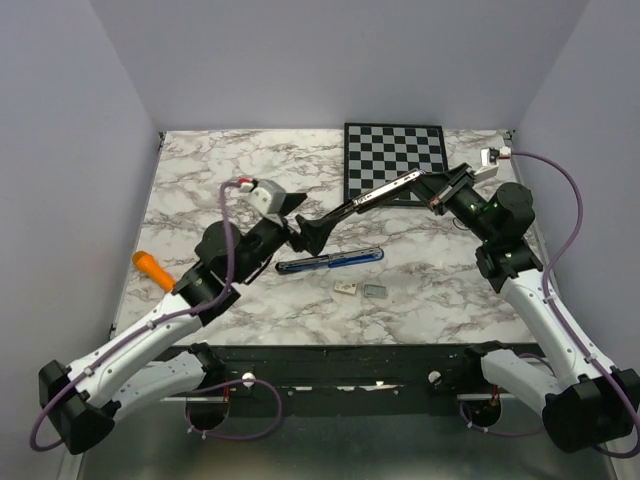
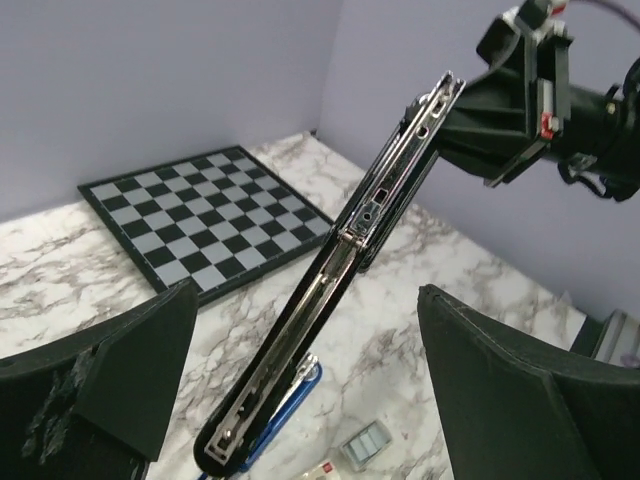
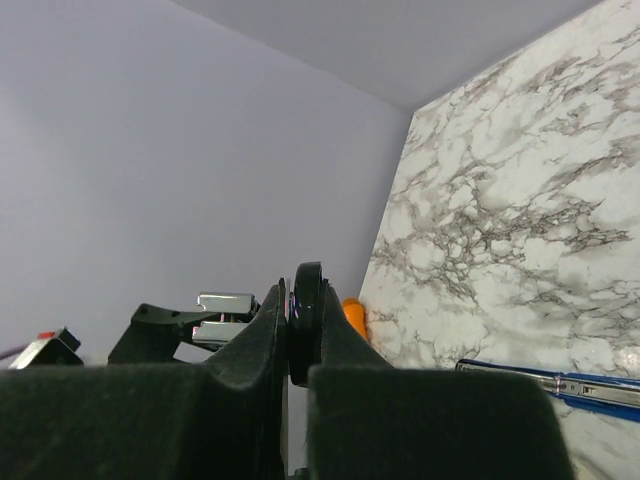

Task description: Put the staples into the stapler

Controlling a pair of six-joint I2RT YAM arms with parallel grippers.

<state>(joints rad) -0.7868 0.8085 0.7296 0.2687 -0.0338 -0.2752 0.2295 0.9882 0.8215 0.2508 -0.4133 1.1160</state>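
Observation:
The black stapler (image 1: 375,195) is swung open and held tilted above the table, its silvery staple channel (image 2: 350,240) facing up. My right gripper (image 1: 437,190) is shut on its far, upper end, seen as a black rounded edge (image 3: 305,330) clamped between the pads. My left gripper (image 1: 300,222) is open around the stapler's lower end, its fingers (image 2: 140,370) wide apart and not touching it. The staples (image 1: 376,291), a small grey block, lie on the marble near the front; they also show in the left wrist view (image 2: 362,443). A tiny white box (image 1: 346,288) lies just left of them.
A long blue piece with a silvery rail (image 1: 330,261) lies flat under the stapler's lower end. A chessboard (image 1: 395,160) lies at the back, under the right gripper. An orange object (image 1: 152,268) lies at the left edge. Walls close in on three sides.

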